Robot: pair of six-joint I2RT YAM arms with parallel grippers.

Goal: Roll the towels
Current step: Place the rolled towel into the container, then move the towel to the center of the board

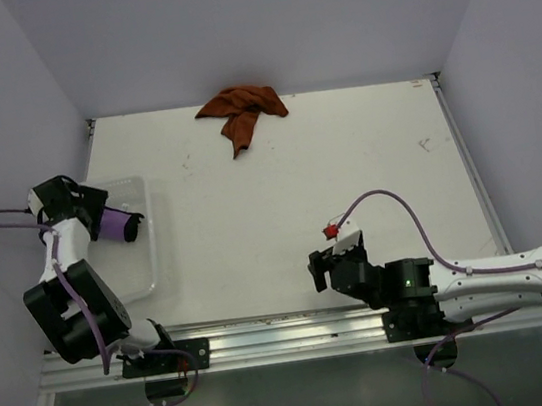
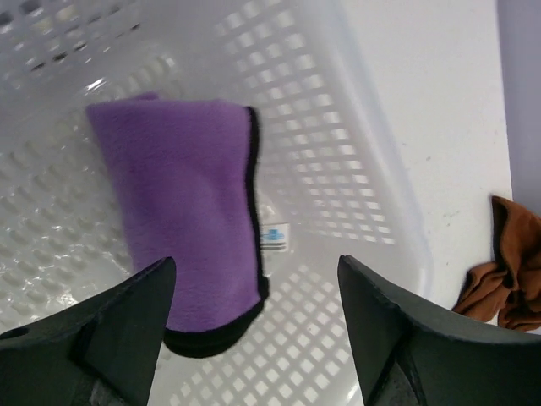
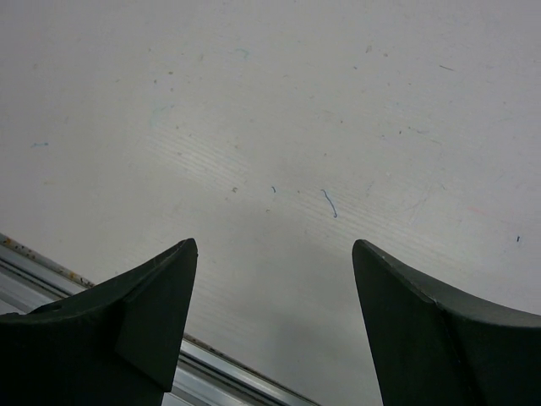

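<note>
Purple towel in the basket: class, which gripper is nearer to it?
Left. The left gripper hangs open right above the purple towel in the white basket; the right gripper is far off, over bare table.

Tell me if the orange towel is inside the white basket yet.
No, the orange towel lies crumpled at the far edge of the table, apart from the basket, which holds only the purple towel.
</note>
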